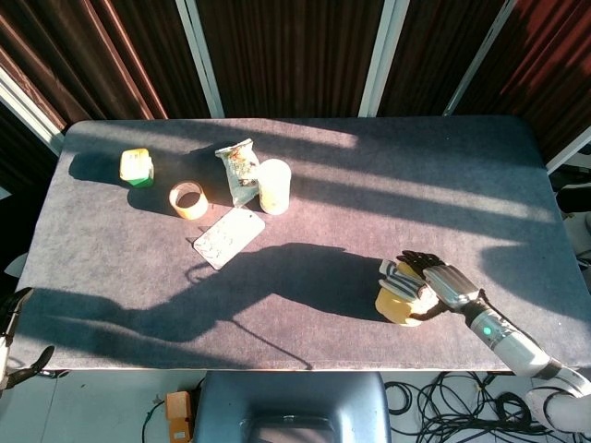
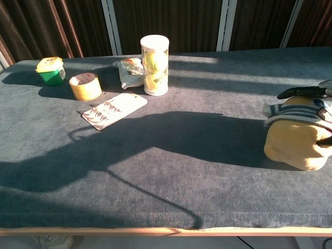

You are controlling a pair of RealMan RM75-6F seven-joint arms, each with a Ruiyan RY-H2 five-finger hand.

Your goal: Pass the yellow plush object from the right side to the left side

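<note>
The yellow plush (image 1: 397,303) (image 2: 293,142), with a striped white top, rests on the table near its front right. My right hand (image 1: 434,284) wraps it from the right. Dark fingers (image 2: 303,92) reach over its top, and the thumb lies against its yellow side at the frame's right edge. Only a dark sliver of my left hand (image 1: 28,355) shows, off the table's front left corner in the head view. How its fingers lie is unclear.
At the back left stand a green-and-yellow tub (image 1: 136,166), a tape roll (image 1: 188,199), a snack bag (image 1: 238,171), a tube of tennis balls (image 1: 274,186) and a flat white blister pack (image 1: 228,237). Long arm shadows cross the grey table (image 1: 416,185).
</note>
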